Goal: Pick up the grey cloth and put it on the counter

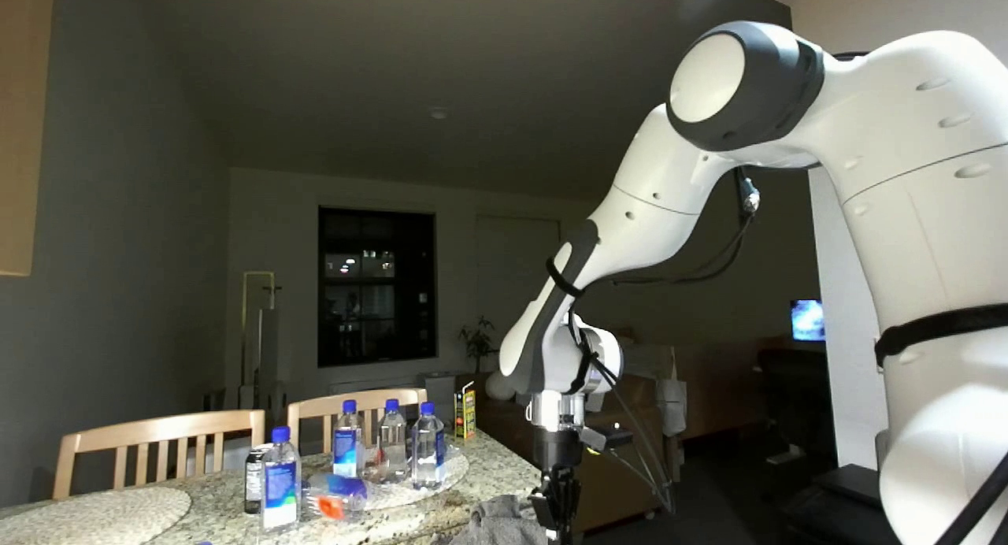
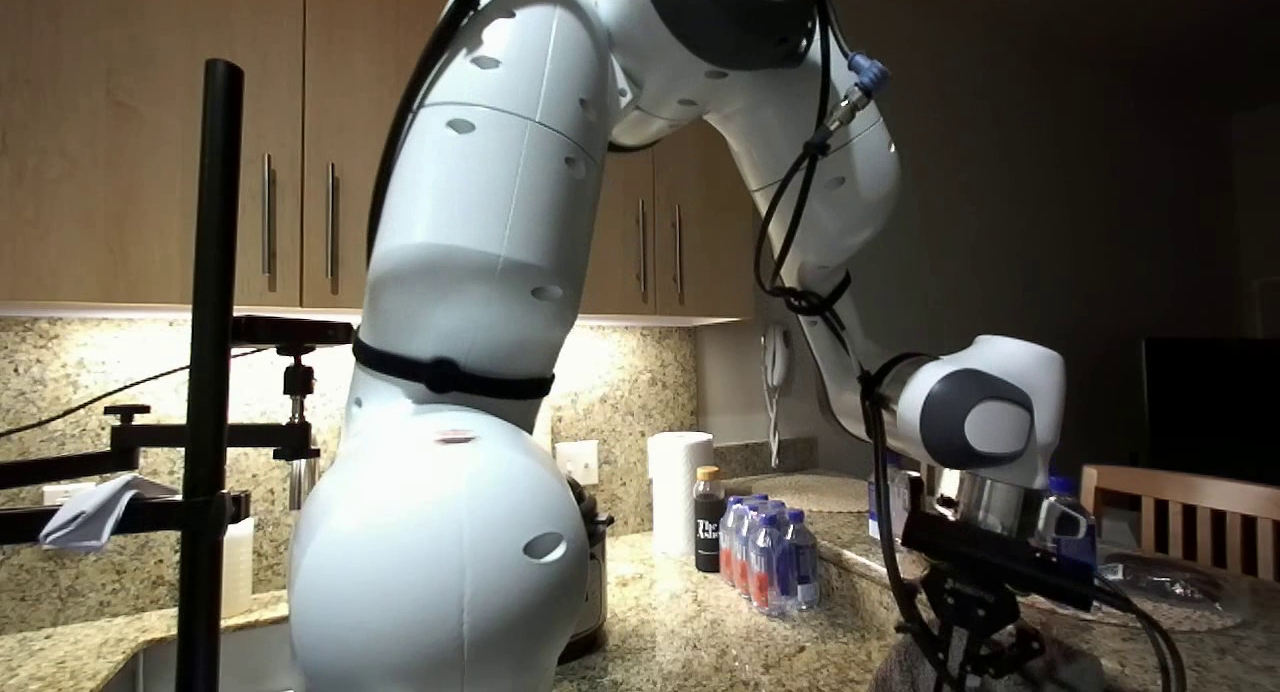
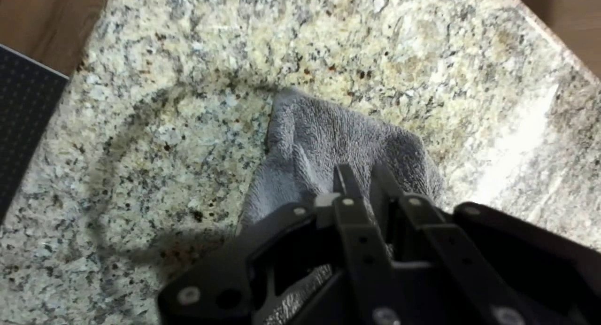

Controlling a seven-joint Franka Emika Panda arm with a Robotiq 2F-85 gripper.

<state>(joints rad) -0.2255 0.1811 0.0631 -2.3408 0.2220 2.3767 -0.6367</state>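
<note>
In an exterior view, a dark window [image 1: 376, 287] sits in the far wall [image 1: 457, 277] near 9 o'clock from centre; two slatted wooden chairs [image 1: 161, 429] stand around 8 o'clock. A lit screen [image 1: 808, 320] is at 3 o'clock, dark floor [image 1: 701, 525] at 5 o'clock. Far-room lighting is low. In an exterior view, wooden wall cabinets [image 2: 150, 142] with bar handles occupy 10 o'clock; light washes the speckled backsplash [image 2: 110, 357] at 9 o'clock.

The speckled counter [image 3: 235, 43] carries a rumpled grey cloth [image 3: 328, 132], pale placemats [image 1: 102, 517], water bottles [image 1: 280, 486] and a dark can [image 1: 253, 480].
</note>
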